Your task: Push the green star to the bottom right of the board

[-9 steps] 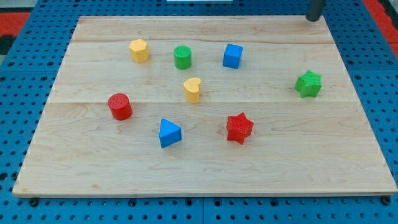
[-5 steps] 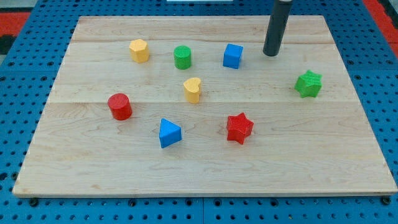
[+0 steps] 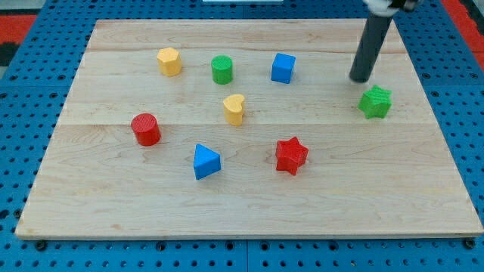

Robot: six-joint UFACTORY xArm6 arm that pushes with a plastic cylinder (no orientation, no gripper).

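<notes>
Pale wooden board [image 3: 249, 204] on blue pegboard [image 3: 23, 68]; 8 blocks.

The dark rod's pale mount is cut off by the view's top edge, so the arm above it is unseen, and the rod's upper end is blurred. The wooden board [image 3: 249, 204] loses its bottom right corner past the view's right edge.

The board [image 3: 249, 204] was pale, matt wood with visible grain; the green star [image 3: 376, 102] beside my tip [image 3: 360, 79] looked like ridged plastic.
</notes>
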